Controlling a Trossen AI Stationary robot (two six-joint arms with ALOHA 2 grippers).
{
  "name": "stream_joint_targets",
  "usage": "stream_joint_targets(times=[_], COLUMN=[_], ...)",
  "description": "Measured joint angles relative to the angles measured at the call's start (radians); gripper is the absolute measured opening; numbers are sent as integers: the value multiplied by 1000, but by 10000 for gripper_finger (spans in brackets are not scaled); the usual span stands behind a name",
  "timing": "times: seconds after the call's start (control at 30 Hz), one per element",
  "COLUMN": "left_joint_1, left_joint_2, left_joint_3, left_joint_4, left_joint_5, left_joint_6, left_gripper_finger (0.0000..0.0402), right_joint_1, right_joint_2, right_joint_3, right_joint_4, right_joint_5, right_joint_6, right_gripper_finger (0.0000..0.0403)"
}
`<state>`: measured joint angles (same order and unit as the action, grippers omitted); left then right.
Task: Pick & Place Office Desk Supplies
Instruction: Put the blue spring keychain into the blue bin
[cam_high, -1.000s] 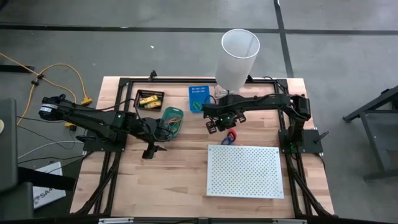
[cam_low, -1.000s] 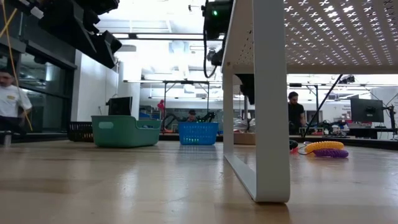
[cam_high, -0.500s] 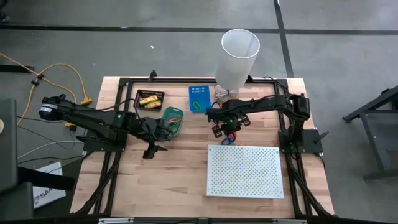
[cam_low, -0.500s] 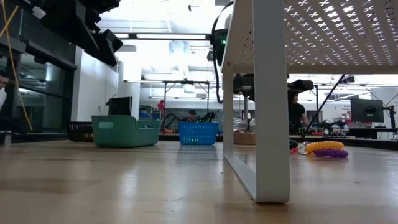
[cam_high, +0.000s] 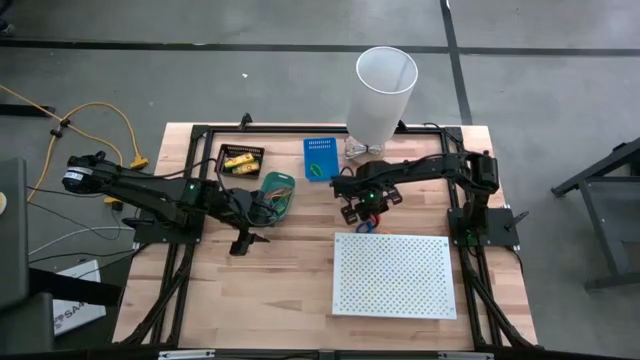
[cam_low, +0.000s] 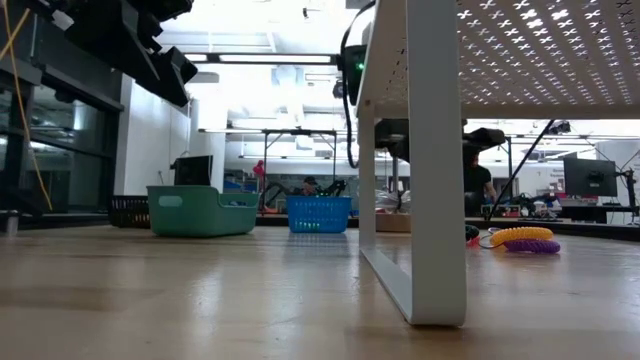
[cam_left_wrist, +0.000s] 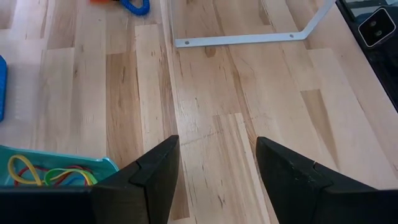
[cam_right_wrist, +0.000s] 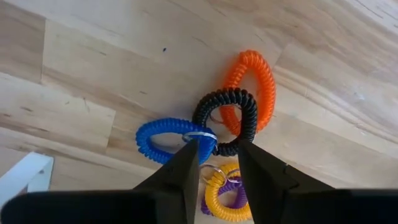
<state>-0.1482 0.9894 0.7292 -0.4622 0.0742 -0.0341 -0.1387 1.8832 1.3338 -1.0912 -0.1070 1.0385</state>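
Note:
Several coiled loops lie in a bunch on the wood: orange (cam_right_wrist: 255, 81), black (cam_right_wrist: 227, 118), blue (cam_right_wrist: 165, 138), yellow (cam_right_wrist: 224, 199) and purple (cam_right_wrist: 208, 202). In the high view the bunch (cam_high: 369, 224) lies just beyond the white board's far edge. My right gripper (cam_right_wrist: 219, 146) (cam_high: 365, 207) points down over it, open. Its fingertips stand on either side of the spot where the blue and black loops meet. My left gripper (cam_left_wrist: 217, 146) (cam_high: 264, 205) waits open above the wood beside the teal bin (cam_left_wrist: 56, 171), with nothing between its fingers. My right gripper comes from above, pointing down. One fingertip (cam_right_wrist: 194, 152) stands at the blue loop's ringed end (cam_right_wrist: 200, 135). Whether it touches the loop, I cannot tell.
A tall white bin (cam_high: 385, 90) stands at the far edge, and a blue basket (cam_high: 320, 157) is beside it. Left of that is a black tray with yellow packs (cam_high: 242, 160). The teal bin (cam_high: 277, 190) holds rubber bands. The white perforated board (cam_high: 392, 275) stands on legs at the near right.
My right gripper has come down toward the bunch of coiled loops and shifted a little toward the table's near edge. The loops have stayed where they were.

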Motion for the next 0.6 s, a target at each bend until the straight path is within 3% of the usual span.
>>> stream_joint_targets(times=[0.3, 0.6], left_joint_1=[0, 0], left_joint_2=[0, 0], left_joint_3=[0, 0], left_joint_4=[0, 0], left_joint_5=[0, 0], left_joint_6=[0, 0], left_gripper_finger=[207, 207], right_joint_1=[22, 42], right_joint_2=[0, 0], right_joint_3=[0, 0], right_joint_4=[20, 23], right_joint_5=[3, 23], right_joint_6=[-22, -45], right_gripper_finger=[137, 141])
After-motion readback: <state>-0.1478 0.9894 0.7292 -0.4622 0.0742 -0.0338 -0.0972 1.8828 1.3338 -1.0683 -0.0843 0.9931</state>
